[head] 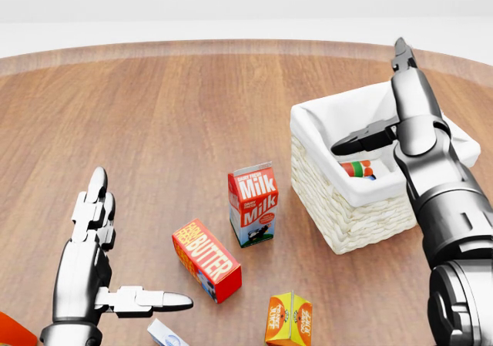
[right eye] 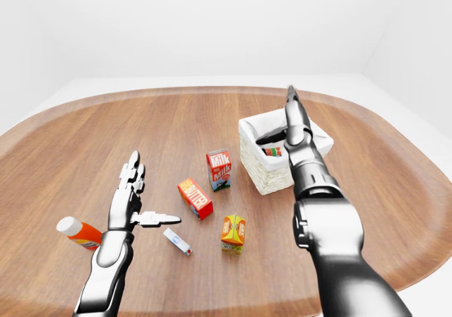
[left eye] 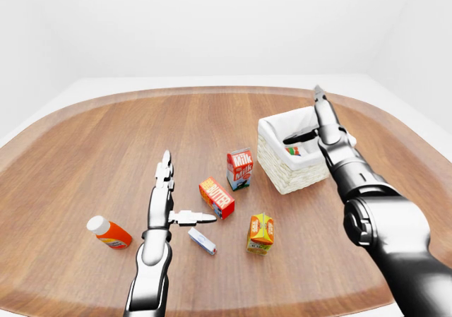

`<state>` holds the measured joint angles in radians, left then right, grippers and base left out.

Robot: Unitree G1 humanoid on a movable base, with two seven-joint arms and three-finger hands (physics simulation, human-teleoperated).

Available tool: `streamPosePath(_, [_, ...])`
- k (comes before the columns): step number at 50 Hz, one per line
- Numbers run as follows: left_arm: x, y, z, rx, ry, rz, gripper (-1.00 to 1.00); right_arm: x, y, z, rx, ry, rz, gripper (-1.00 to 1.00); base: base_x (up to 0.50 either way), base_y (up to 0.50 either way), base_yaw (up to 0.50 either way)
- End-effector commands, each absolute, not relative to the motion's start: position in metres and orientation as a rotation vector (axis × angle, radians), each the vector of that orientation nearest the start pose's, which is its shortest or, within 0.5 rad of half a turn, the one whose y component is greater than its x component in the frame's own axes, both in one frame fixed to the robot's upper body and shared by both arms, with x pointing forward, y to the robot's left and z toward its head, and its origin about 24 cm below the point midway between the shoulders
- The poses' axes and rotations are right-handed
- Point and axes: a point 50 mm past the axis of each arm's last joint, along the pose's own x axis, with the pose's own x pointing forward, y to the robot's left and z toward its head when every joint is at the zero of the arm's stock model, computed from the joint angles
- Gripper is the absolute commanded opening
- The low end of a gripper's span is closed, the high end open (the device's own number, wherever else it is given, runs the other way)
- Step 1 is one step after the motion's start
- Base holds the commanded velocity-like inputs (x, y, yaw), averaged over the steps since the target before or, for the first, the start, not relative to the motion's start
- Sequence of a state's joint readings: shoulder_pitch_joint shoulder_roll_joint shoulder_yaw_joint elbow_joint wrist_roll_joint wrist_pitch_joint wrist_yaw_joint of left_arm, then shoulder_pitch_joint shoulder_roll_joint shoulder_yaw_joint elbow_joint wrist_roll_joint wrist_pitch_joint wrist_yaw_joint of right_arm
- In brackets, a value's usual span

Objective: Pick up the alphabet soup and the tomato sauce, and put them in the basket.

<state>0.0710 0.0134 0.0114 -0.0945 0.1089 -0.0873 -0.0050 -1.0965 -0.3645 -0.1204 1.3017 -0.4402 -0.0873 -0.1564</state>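
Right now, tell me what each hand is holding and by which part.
Nothing is held. The right hand is spread open over the basket, above a can lying inside. The left hand is open above the table.
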Motion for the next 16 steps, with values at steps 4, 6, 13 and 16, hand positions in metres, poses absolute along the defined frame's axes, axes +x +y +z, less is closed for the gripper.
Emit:
streamPosePath(4, [0.239, 0.158, 0.056, 0.107, -0.113, 0.015, 1.0, 0.42, -0.224, 0.186, -0.682, -0.005, -0.229, 1.0, 0.0, 0.0, 0.0])
streamPosePath(6, [0.239, 0.158, 0.056, 0.107, -0.113, 0.015, 1.0, 0.42, -0.225, 0.191, -0.683, -0.017, -0.231, 1.0, 0.0, 0.0, 0.0])
streamPosePath(13, [0.239, 0.158, 0.056, 0.107, -0.113, 0.016, 1.0, 0.422, -0.226, 0.212, -0.697, -0.06, -0.23, 1.0, 0.0, 0.0, 0.0])
streamPosePath(16, [0.239, 0.158, 0.056, 0.107, -0.113, 0.016, 1.0, 0.423, -0.227, 0.226, -0.703, -0.089, -0.229, 1.0, 0.0, 0.0, 0.0])
